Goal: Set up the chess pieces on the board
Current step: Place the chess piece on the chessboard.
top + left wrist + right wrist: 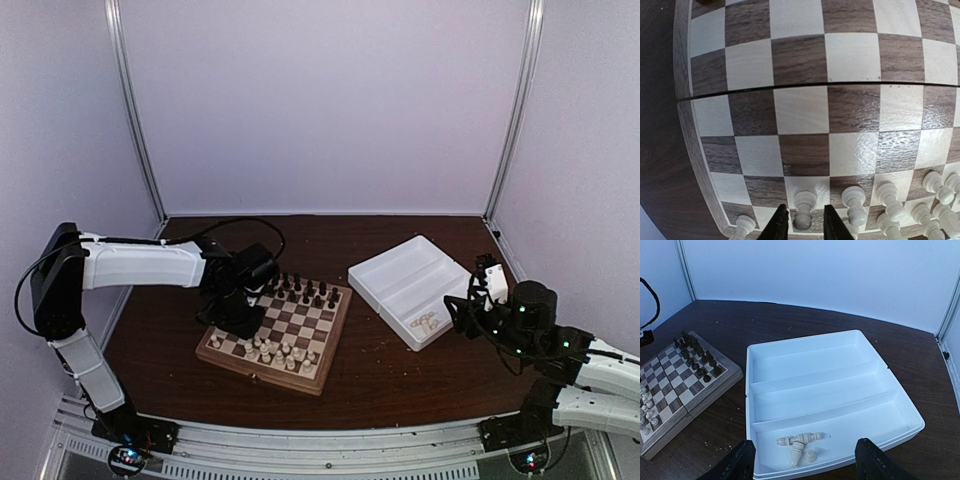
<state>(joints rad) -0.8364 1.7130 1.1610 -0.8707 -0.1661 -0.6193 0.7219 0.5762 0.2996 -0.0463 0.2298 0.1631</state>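
Cream pawn [804, 210] stands upright on the board [800, 110], and your left gripper [805, 220] straddles it, fingers slightly apart, not touching. Loose chess pieces [799, 442] lie in the tray [810, 365], nearest compartment, just ahead of your right gripper [805, 460], fingers wide apart; the longest piece lies crosswise, along the jaws' line.

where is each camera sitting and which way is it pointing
Top external: high behind the arm bases, facing down at the board and tray; both arms show.
Left wrist: on the left arm, facing down on the board's edge; left gripper straddles a cream piece.
Right wrist: low beside the tray, facing the back wall; right gripper frames loose cream pieces.
Shared: top and right wrist both show board and tray.
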